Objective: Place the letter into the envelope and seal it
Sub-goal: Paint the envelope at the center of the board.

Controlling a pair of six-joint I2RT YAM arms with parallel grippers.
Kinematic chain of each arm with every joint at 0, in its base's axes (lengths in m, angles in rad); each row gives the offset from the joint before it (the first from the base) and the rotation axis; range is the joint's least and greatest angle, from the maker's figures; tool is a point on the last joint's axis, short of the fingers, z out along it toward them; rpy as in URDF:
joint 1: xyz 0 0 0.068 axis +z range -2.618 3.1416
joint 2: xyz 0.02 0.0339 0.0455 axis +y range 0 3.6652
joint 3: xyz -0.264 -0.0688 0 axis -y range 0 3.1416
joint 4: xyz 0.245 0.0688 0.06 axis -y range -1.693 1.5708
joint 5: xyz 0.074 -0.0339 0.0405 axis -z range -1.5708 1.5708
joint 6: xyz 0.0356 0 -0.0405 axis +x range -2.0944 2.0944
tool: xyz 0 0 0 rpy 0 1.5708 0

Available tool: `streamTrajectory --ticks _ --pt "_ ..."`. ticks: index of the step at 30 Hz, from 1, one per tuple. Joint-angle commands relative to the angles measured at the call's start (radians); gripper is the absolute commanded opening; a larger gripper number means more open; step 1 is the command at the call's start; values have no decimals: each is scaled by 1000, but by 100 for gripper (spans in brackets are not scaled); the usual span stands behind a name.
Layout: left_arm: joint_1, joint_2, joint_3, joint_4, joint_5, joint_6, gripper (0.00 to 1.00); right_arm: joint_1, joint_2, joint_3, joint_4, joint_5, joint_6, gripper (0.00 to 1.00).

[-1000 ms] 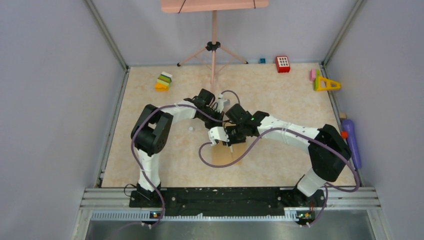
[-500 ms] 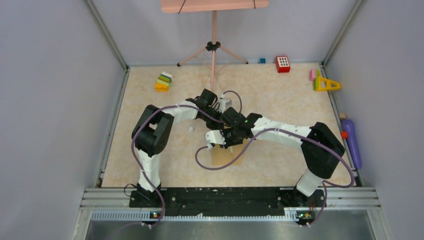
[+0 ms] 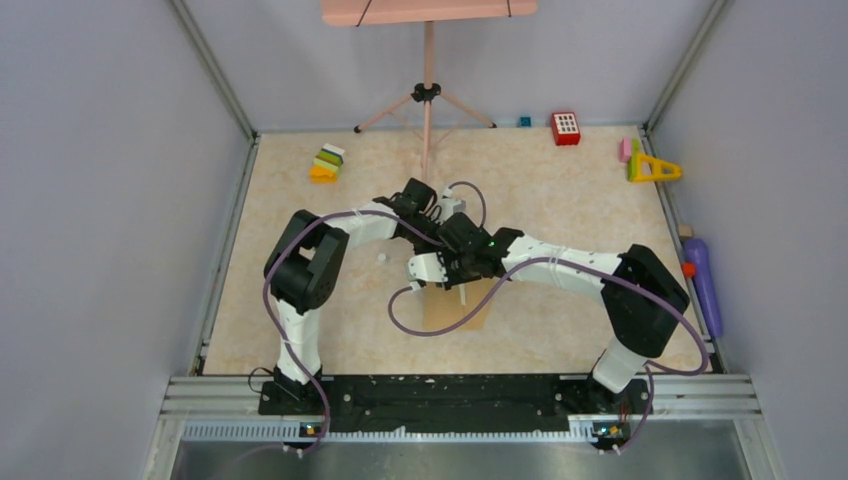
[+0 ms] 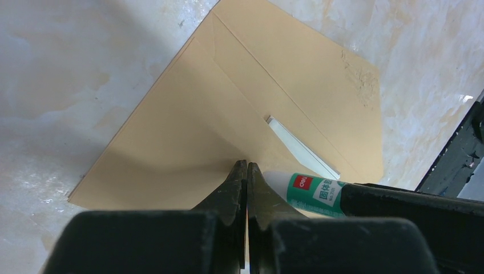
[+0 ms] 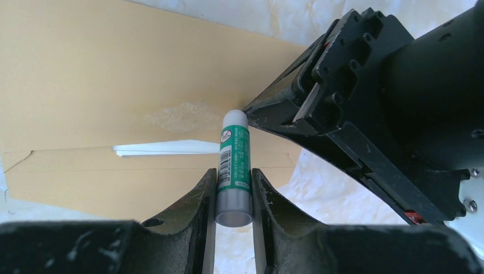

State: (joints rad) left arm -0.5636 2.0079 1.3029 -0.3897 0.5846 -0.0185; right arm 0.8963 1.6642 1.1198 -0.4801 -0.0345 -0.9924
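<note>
The left gripper is seen fully closed, its two fingers pressed flat together, and its tip is set down on the envelope. Whether any paper is pinched between the fingers cannot be told. The right gripper is partly closed on a glue stick, which is clamped by its lower body between the two fingers. The stick's long axis is lined up with the fingers, its white tip is pointed away from the wrist, and its grey base is turned back toward the camera. The tip is held over the envelope, just beside the tip of the left gripper and next to a pale rough patch on the brown paper. The envelope is laid flat on the table near its middle. In the top view it is largely hidden under the two wrists and a looped cable. In the right wrist view its long axis is seen running from left to right, so that it is crossed roughly at right angles by the stick. In the left wrist view it is seen lying on a diagonal, one corner pointed to the upper part of the frame. The letter is tucked inside the envelope. Only a narrow white strip of it is shown at the opening, and that strip runs along the envelope's length.
</note>
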Motion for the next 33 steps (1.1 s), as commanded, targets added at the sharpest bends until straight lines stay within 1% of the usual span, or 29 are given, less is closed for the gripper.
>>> streamTrajectory --ticks 1,5,7,19,33 --pt "-25 26 -6 -3 -54 35 0 14 -23 31 -65 -23 -32 0" --pt "-26 23 -7 -2 -58 35 0 14 -29 62 -206 -105 -64 0" --pt "-26 24 -5 -1 -55 34 0 19 -28 67 -228 -117 -67 0" --pt "-38 15 -12 2 -58 39 0 49 2 -8 -60 98 -64 0" --pt "-46 8 -18 3 -67 47 0 49 24 -22 -26 171 -74 0"
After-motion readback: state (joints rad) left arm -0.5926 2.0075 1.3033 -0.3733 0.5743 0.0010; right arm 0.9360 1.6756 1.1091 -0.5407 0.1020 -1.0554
